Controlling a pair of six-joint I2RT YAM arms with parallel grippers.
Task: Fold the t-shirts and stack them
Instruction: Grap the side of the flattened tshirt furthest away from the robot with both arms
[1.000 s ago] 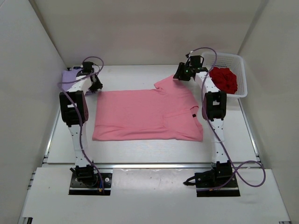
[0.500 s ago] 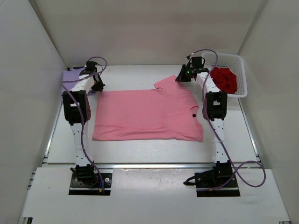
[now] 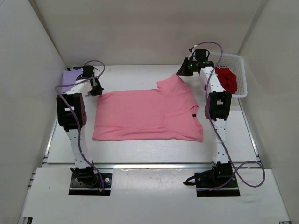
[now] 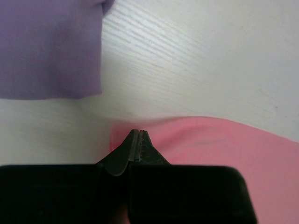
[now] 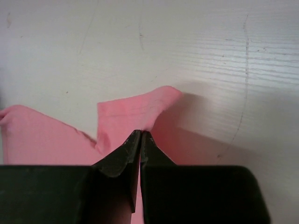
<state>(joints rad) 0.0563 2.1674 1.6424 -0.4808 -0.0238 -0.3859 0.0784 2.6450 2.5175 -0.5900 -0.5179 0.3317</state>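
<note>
The pink t-shirt (image 3: 149,114) lies spread flat mid-table. My left gripper (image 3: 95,89) is shut on its far left corner; in the left wrist view the closed tips (image 4: 139,133) pinch the pink edge (image 4: 224,149), which rises slightly off the table. My right gripper (image 3: 183,73) is shut on the far right sleeve, and the sleeve (image 5: 135,109) is lifted with a shadow beneath it, the tips (image 5: 140,134) closed on its fabric. A folded lavender t-shirt (image 3: 70,75) (image 4: 46,46) rests at the far left. A dark red t-shirt (image 3: 226,79) is crumpled in the basket.
The white lattice basket (image 3: 229,56) stands at the far right corner, close behind the right arm. White walls enclose the table on the left, back and right. Bare table shows in front of the pink shirt (image 3: 149,151).
Both grippers have closed on the pink shirt's far edge. The right gripper has moved back and up, lifting the sleeve. The left gripper shifted slightly toward the front at the corner.
</note>
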